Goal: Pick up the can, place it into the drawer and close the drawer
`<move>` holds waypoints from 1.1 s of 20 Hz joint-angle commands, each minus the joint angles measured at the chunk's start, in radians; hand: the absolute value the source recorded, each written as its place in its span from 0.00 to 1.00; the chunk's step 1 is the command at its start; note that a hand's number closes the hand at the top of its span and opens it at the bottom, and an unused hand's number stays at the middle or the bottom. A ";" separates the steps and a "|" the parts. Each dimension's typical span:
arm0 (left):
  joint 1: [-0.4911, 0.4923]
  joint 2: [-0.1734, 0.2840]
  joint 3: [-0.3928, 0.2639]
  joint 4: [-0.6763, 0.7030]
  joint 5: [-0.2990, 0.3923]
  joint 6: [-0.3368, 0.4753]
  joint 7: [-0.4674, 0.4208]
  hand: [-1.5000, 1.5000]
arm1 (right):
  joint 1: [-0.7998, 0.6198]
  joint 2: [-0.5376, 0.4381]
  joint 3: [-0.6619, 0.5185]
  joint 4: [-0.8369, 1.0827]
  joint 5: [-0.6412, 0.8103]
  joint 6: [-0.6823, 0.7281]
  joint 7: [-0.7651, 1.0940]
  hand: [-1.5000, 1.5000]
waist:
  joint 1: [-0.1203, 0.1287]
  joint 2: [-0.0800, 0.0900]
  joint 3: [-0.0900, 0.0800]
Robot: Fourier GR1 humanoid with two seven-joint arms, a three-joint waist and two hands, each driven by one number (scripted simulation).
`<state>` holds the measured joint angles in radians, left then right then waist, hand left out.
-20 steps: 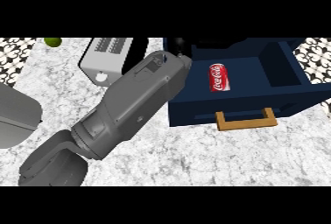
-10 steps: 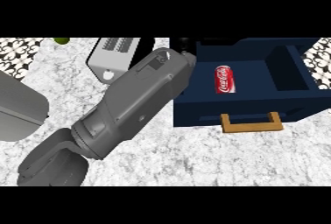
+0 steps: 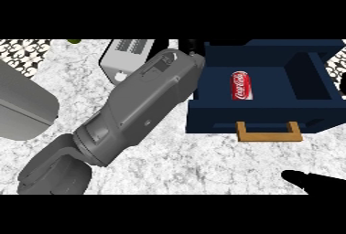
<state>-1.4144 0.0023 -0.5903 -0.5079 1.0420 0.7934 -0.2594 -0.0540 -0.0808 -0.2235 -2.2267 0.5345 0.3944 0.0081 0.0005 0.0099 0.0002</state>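
Head view: the can [image 3: 241, 85] is lying on its side inside the open drawer [image 3: 263, 121], well apart from any fingers. The right hand [image 3: 316, 183] is showing at the lower right edge, over the surface [image 3: 196, 160], its fingers stretched out straight and holding nothing. The left forearm [image 3: 135, 109] is crossing diagonally; its fingers are hidden, so I cannot tell their state.

white toaster [image 3: 125, 57] on marble counter [image 3: 202, 164], green object [image 3: 73, 42] behind.

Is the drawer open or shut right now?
Open: the drawer is pulled out, the can lying on its side inside, the wooden handle toward the robot.
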 commanded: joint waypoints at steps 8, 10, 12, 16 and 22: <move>0.004 0.029 0.010 -0.074 -0.056 0.057 0.088 0.00 | -0.254 -0.006 0.233 0.416 0.405 -0.222 -0.066 0.00 | 0.027 -0.009 0.000; 0.057 0.097 0.002 -0.091 -0.070 0.002 0.088 0.00 | -0.304 -0.064 0.220 0.495 0.422 -0.187 -0.076 0.00 | 0.032 -0.008 -0.001; 0.060 0.121 0.001 -0.131 -0.079 0.018 0.125 0.00 | -0.368 -0.045 0.250 0.567 0.469 -0.228 -0.072 0.00 | 0.036 -0.011 -0.001; 0.072 0.186 0.005 -0.141 -0.094 -0.021 0.153 0.00 | -0.421 -0.099 0.241 0.774 0.563 -0.323 -0.140 0.00 | 0.037 -0.005 0.000; 0.096 0.233 0.013 -0.233 -0.132 0.024 0.202 0.00 | -0.556 -0.035 0.223 1.083 0.641 -0.501 -0.120 0.00 | 0.038 -0.006 0.000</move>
<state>-1.3274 0.1843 -0.5851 -0.6978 0.9289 0.8219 -0.0886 -0.5301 -0.1229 0.0236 -1.3245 1.1385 -0.0155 -0.0980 0.0371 0.0026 0.0002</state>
